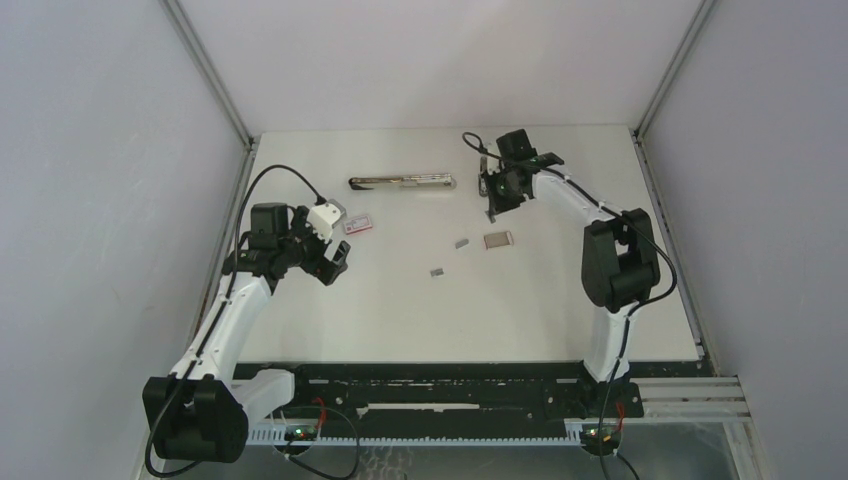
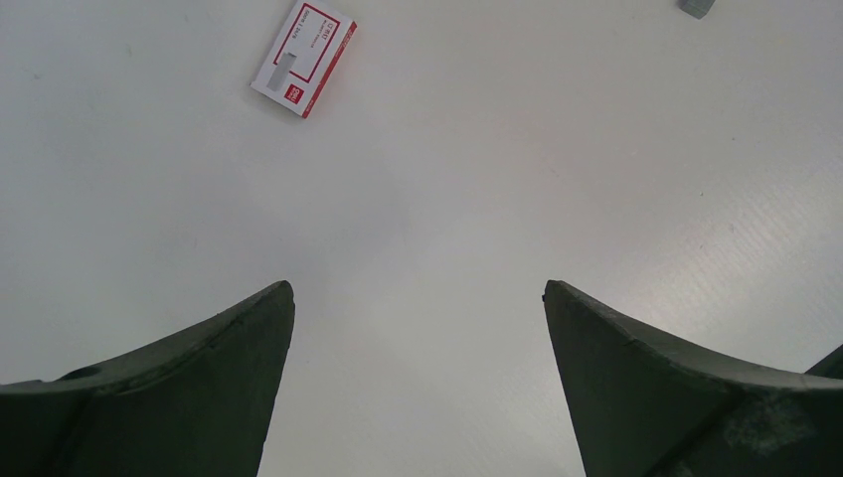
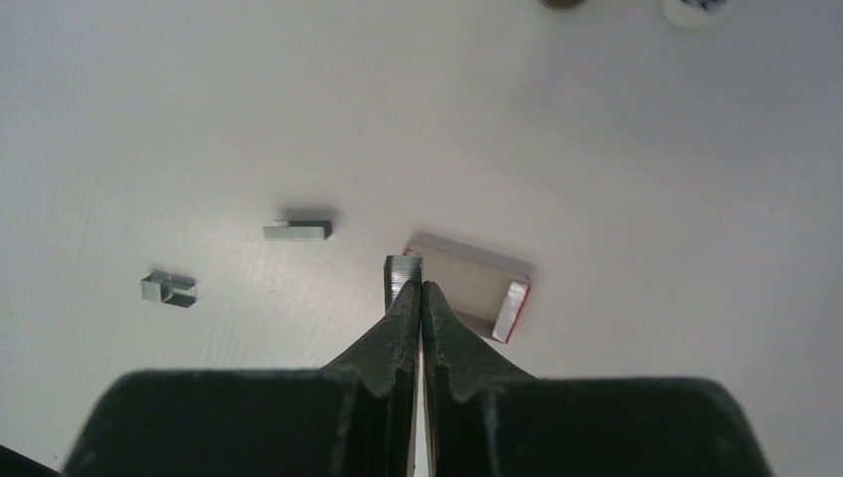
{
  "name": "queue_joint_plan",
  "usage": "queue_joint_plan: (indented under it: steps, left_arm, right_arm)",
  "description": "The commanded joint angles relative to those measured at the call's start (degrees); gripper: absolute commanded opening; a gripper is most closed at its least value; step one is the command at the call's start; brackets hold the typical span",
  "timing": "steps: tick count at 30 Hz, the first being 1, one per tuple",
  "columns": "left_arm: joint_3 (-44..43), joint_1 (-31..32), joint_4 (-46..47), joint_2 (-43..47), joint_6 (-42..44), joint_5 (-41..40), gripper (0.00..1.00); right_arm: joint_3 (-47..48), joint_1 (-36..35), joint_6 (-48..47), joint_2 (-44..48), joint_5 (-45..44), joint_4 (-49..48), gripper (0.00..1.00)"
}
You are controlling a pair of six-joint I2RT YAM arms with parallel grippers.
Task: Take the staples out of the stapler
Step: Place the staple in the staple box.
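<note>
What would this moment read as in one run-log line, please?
left gripper: open, empty | right gripper: shut on staple strip | stapler: apart from both grippers | two loose strips: on table

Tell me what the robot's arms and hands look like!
Both arms are white tubes with chunky black joints: the left arm and the right arm. Thin black cables run along them. The left hand and the right hand each have two dark fingers, wide at the back and narrowing to a tip.
</note>
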State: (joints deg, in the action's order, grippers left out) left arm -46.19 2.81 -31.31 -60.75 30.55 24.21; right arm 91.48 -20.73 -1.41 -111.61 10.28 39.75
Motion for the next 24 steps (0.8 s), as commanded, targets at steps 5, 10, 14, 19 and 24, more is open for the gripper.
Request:
queue_joint_plan:
  steps: [5, 10, 14, 19, 24]
  left_arm:
    - [0.76, -0.36, 1.39, 0.18, -0.39, 0.68, 1.00]
    - [0.82, -0.37, 1.41, 0.25, -0.40, 0.49, 1.00]
    - [0.76, -0.39, 1.51, 0.17, -0.40, 0.40, 1.00]
    - [0.76, -0.41, 1.50, 0.19, -0.31, 0.24, 1.00]
    - [0.93, -0.40, 1.47, 0.28, -0.31, 0.23, 1.00]
  right_arm:
    - [-8.18, 1.40, 8.49, 4.73, -2.11, -8.31, 0.00]
    - [-8.42, 1.74, 10.22, 3.73, -2.12, -8.98, 0.00]
    - [-9.28, 1.62, 12.13, 3.71, -3.87, -9.88, 0.00]
    - [-10.27, 1.51, 13.71, 3.34, -3.22, -10.24, 0.00]
    - [-12.15, 0.98, 14.68, 4.04, -4.74, -11.46, 0.00]
